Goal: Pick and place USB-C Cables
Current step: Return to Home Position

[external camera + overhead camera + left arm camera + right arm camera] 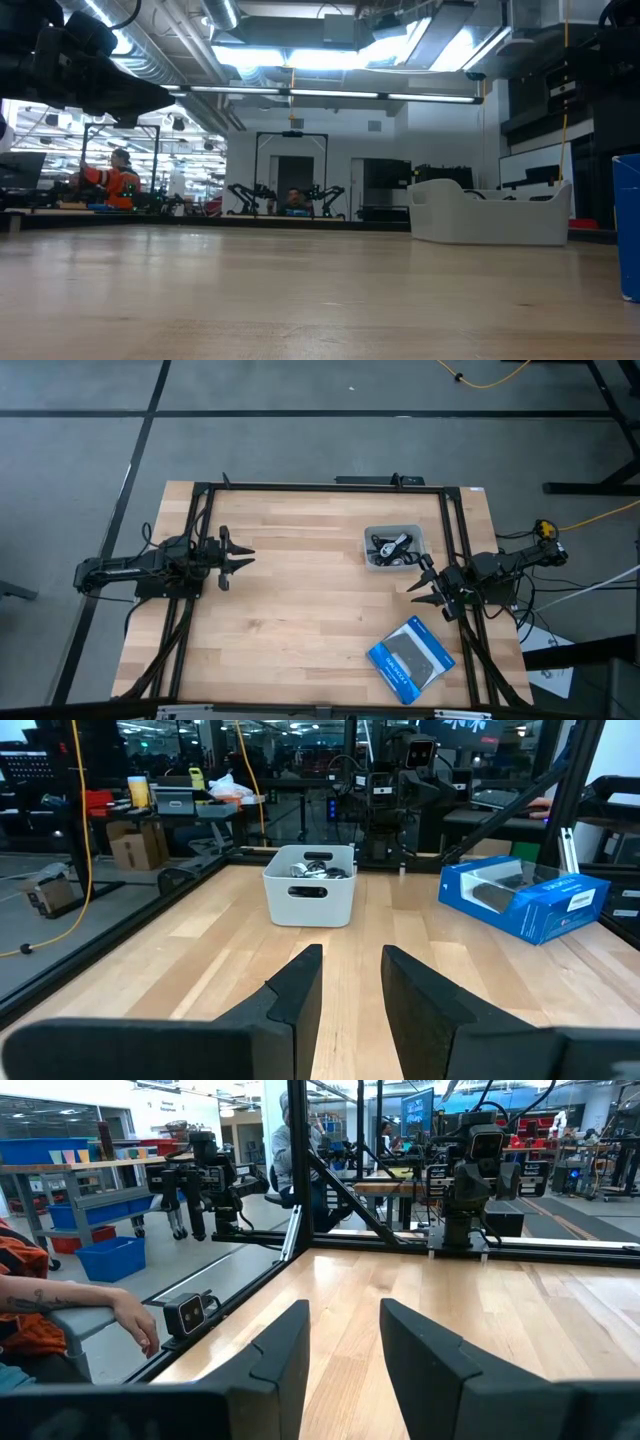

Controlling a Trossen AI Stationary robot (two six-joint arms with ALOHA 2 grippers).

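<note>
The USB-C cables (393,546) lie heaped in a small translucent grey tray (372,561) right of the table's middle; black coils and one whitish-grey coil show. In the left wrist view they (320,871) peek over the tray's rim (310,850). My left gripper (243,558) hovers open over the table's left side and points right at the tray. My right gripper (418,582) is open just off the tray's near right corner and points left. Its wrist view shows the open fingers of my right gripper (345,1308) over bare wood.
A blue-and-black box (410,658) lies flat near the table's near right corner, also visible as the box (525,895) in the left wrist view. A black frame (200,490) rims the table. A person's hand (135,1325) rests beyond the table's edge. Bare wood spreads across the middle.
</note>
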